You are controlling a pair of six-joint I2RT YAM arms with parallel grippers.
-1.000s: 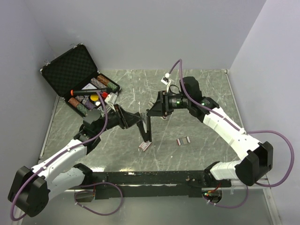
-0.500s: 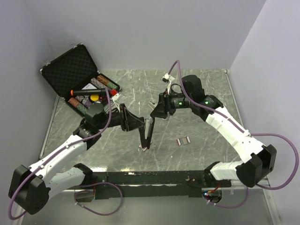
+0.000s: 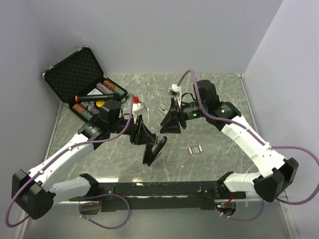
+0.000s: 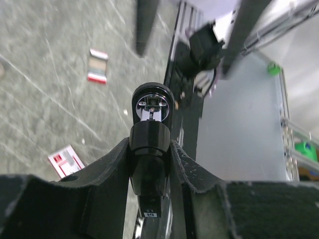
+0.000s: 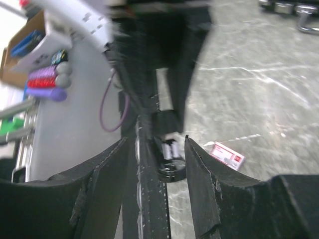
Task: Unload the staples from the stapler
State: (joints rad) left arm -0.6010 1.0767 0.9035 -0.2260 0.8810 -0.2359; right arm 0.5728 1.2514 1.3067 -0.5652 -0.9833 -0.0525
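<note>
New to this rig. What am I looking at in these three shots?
Two robot arms bolted to the edge of a table, each ending in a two-finger gripper. The wide shot comes from a fixed camera above and behind them; the other two look out from each wrist. The left gripper is clamped on a black stapler. The right gripper sits close by; its view is too blurred to show a grip. On the table: an open black case, a small red-and-white box and a short strip, perhaps staples.
</note>
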